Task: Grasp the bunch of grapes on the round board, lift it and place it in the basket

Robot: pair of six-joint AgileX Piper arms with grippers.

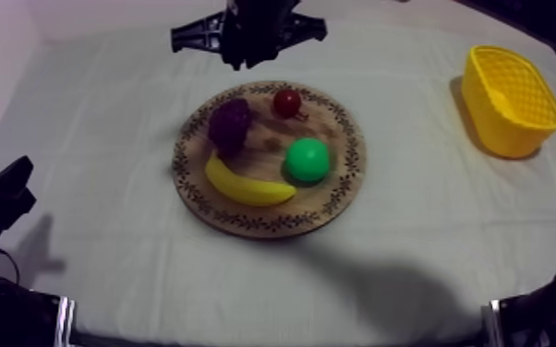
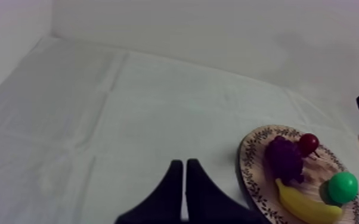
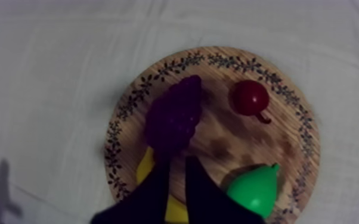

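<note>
Nearest, at the left edge of the grey-white cloth-covered surface (image 1: 106,138), the left fingers (image 2: 171,190) lie pressed together in a narrow wedge, gripping nothing and well apart from the fruit. They look parked. Farther in, mid-surface, sits the round wooden board with a patterned rim (image 1: 272,224). On its near side lies the yellow toy banana (image 1: 245,187), with the green toy pear (image 1: 308,159) just beside the banana's right end. Behind the banana, on the board's left half, rests the dark purple bunch of grapes (image 1: 230,125), touching or almost touching the banana, and the small red fruit (image 1: 287,101) sits apart from it at the far rim. Beyond the board, the right fingers (image 3: 158,190) hang above the far edge of the surface, held close together with only a slit between them and holding nothing. From the right wrist view they point down toward the grapes. The yellow plastic basket (image 1: 503,138) stands at the far right, well apart from the board. By my judgement the step in hand is the approach, with the grapes not yet grasped. The next move calls for spreading the right fingers, lowering them around the bunch without nudging the banana, closing, lifting, and then carrying it right to the basket.
</note>
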